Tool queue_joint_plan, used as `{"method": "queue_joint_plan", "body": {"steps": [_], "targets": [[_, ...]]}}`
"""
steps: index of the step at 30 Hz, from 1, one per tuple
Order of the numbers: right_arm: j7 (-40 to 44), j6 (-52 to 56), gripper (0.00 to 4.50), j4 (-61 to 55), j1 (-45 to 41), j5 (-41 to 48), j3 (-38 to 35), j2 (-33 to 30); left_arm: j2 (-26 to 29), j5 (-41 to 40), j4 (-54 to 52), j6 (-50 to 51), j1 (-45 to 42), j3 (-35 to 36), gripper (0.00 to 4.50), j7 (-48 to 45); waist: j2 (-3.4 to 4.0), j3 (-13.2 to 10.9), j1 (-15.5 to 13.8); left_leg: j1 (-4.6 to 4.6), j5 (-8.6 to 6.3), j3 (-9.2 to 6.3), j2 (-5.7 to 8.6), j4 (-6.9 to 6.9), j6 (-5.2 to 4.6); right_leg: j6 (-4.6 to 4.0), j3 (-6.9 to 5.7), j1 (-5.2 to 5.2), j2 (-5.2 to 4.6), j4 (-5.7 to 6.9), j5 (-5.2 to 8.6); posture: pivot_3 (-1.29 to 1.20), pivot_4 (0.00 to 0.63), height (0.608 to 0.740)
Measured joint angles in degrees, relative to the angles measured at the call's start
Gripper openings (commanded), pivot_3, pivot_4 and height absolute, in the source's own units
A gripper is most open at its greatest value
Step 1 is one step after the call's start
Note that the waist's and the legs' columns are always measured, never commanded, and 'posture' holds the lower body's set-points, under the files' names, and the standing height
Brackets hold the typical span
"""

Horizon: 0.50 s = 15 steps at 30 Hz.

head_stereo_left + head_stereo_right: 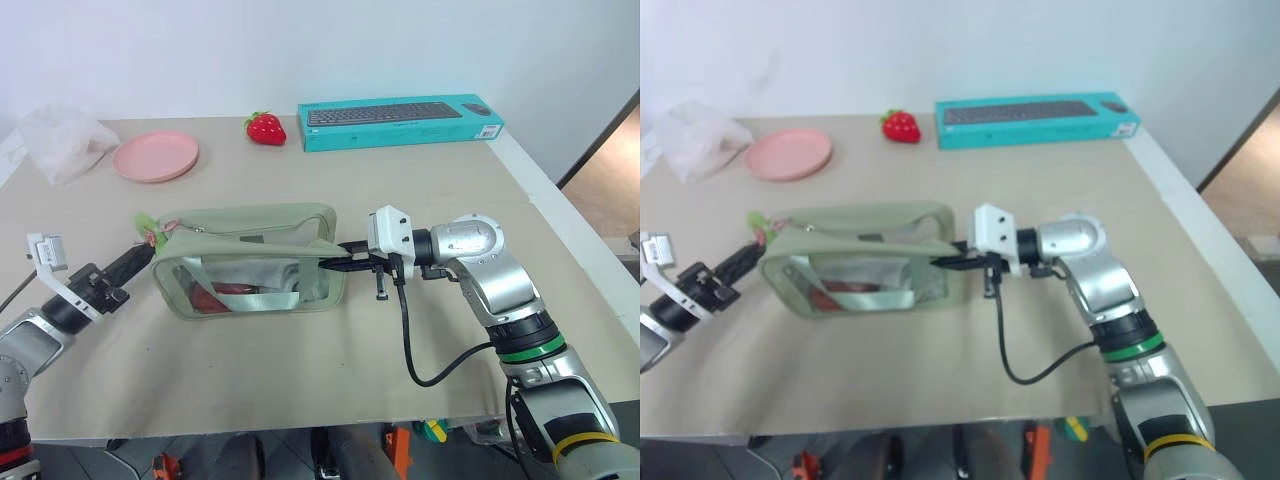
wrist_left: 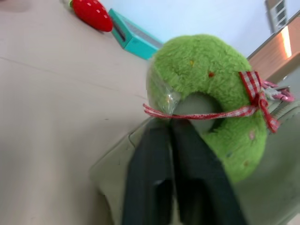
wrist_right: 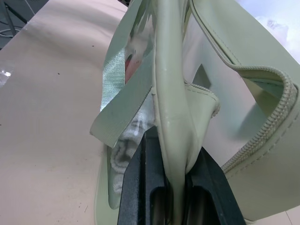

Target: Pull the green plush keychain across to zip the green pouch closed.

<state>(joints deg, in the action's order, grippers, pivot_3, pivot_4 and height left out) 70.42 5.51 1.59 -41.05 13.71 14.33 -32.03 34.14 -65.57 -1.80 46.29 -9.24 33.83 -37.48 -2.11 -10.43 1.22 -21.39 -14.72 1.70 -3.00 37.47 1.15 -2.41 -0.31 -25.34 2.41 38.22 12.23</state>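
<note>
The green pouch lies on the table with its top zipper open and red items showing through the clear side. The green plush keychain sits at the pouch's left end; the left wrist view shows it as a lime ring tied with a red checked ribbon. My left gripper reaches it from the left, fingers shut together, tips pinching the ring's edge at the ribbon. My right gripper is shut on a fold of fabric at the pouch's right end.
A pink plate and a crumpled clear bag lie at the back left. A red strawberry toy and a teal keyboard box stand at the back. A black cable hangs from my right wrist.
</note>
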Motion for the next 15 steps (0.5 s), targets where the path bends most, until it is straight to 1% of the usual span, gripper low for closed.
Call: {"method": "queue_joint_plan", "body": {"steps": [2,5,6,10,12,14,15], "targets": [[0.0,0.0,0.00,0.0,0.0,-0.1,0.0,0.0,-0.4,-1.7,-1.8,-0.9,-3.0,0.6,0.06,1.1,-0.14,0.0,0.0,-0.06,0.12,-0.03,0.00,0.00,0.25,0.00,-0.03,0.00,0.05,0.00,-0.03,0.00,0.150,0.740],[0.0,-0.2,0.00,0.1,0.0,-0.5,0.0,0.1,-0.4,-5.9,-5.5,-0.9,-7.6,0.9,0.06,2.4,-0.18,0.0,0.0,-0.06,0.15,-0.02,0.02,0.00,0.33,0.05,-0.02,0.02,0.02,-0.01,-0.07,0.00,0.150,0.740],[0.1,-0.3,0.00,0.1,0.0,-0.5,0.0,0.1,-0.4,-7.9,-7.6,-0.8,-9.3,0.5,0.06,3.2,-0.18,0.0,0.0,-0.05,0.16,-0.01,0.04,0.00,0.34,0.07,0.02,0.03,0.00,-0.01,-0.08,0.00,0.150,0.740],[0.1,-0.6,0.00,0.4,0.0,-0.6,0.0,0.4,-0.3,-11.0,-11.3,0.6,-11.3,-2.6,0.06,4.0,-0.18,0.0,0.1,-0.01,0.15,-0.02,0.04,0.00,0.37,0.10,0.18,0.03,0.01,-0.01,-0.10,0.00,0.150,0.740],[0.1,-0.7,0.00,0.4,0.0,-0.6,0.0,0.5,0.9,-10.5,-12.4,1.9,-11.2,-5.3,0.06,3.7,-0.19,0.0,0.1,-0.02,0.18,-0.01,0.04,0.00,0.46,0.10,0.17,0.03,0.04,-0.01,-0.10,0.00,0.150,0.740],[0.0,-0.7,0.00,0.4,-0.1,-0.7,0.0,0.6,3.3,-7.9,-13.7,3.0,-10.6,-9.1,0.06,2.6,-0.18,0.0,0.1,0.00,0.21,-0.02,0.03,-0.02,0.53,0.10,0.18,0.02,0.06,0.00,-0.10,0.00,0.150,0.740],[0.0,-0.7,0.00,0.4,0.0,-0.8,0.0,0.6,3.6,-7.0,-13.8,3.1,-10.4,-9.8,0.06,2.3,-0.18,0.0,0.1,0.02,0.21,-0.02,0.03,-0.02,0.53,0.10,0.18,0.02,0.06,0.00,-0.10,0.00,0.150,0.740]]}}
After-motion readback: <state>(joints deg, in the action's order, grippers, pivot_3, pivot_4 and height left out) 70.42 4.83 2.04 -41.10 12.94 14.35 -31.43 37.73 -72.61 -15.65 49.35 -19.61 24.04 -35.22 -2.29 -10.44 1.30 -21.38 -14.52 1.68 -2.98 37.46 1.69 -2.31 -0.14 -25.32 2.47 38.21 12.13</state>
